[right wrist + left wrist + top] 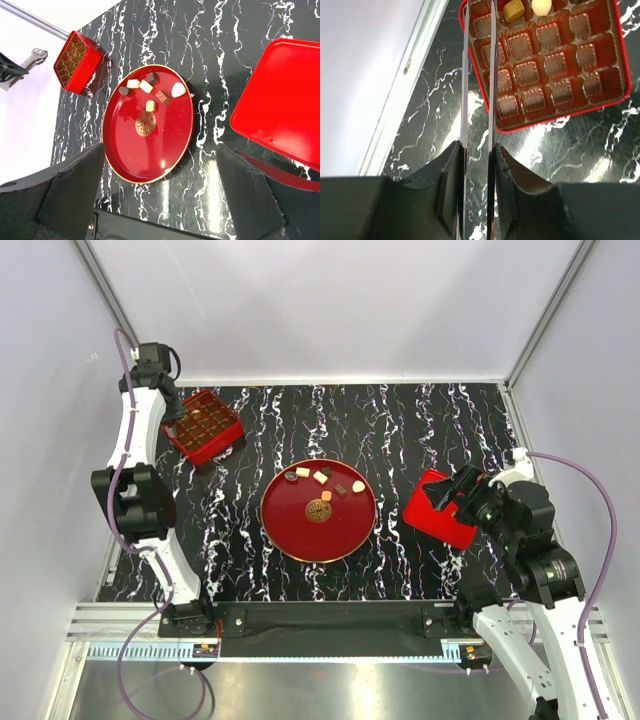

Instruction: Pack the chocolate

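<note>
Several small chocolates (320,478), dark, tan and cream-white, lie on the far half of the round red plate (320,537); they also show in the right wrist view (146,86). The red compartment box (216,449) stands at the far left. In the left wrist view it (560,116) holds a tan piece (513,10) and a cream-white piece (541,6). My left gripper (476,147) is shut on thin metal tweezers (465,75) that reach over the box's left edge; their tips are out of view. My right gripper (160,150) is open and empty, right of the plate (130,150).
A flat red lid (436,522) lies at the right under my right gripper (452,502); it also shows in the right wrist view (285,100). A gold emblem (319,510) marks the plate's middle. White walls close the left, far and right sides.
</note>
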You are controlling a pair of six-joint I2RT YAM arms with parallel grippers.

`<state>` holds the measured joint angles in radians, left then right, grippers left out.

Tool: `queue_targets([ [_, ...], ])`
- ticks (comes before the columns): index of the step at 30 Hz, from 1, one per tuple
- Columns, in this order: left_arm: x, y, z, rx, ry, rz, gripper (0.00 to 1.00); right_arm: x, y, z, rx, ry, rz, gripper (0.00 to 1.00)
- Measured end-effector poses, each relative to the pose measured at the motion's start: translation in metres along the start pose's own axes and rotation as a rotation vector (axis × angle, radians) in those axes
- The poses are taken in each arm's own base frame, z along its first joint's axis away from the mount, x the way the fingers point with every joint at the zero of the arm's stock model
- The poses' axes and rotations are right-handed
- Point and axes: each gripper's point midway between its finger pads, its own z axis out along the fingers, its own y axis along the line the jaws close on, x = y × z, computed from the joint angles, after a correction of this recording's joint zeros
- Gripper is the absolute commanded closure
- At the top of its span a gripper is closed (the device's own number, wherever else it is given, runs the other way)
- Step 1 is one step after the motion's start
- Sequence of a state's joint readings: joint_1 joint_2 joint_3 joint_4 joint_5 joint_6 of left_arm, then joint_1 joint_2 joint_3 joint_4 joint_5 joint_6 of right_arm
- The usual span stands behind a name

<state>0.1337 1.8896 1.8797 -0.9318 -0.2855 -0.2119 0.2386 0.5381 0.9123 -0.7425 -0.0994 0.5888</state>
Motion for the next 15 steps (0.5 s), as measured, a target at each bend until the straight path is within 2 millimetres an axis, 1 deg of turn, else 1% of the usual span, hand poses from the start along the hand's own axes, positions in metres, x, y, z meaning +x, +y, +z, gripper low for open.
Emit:
queue_targets([
  [3, 0.001, -0.001, 0.010, -0.004, 0.009, 0.002, 0.67, 0.000, 0.000, 0.005, 0.001, 0.002, 0.000, 0.00],
  [8, 0.000, -0.002, 0.017, -0.008, 0.005, 0.000, 0.67, 0.004, -0.005, 0.015, 0.019, 0.025, 0.002, 0.00],
  [15, 0.003, -0.003, 0.027, -0.017, 0.013, 0.002, 0.66, 0.004, -0.006, 0.017, 0.023, 0.025, -0.002, 0.00],
])
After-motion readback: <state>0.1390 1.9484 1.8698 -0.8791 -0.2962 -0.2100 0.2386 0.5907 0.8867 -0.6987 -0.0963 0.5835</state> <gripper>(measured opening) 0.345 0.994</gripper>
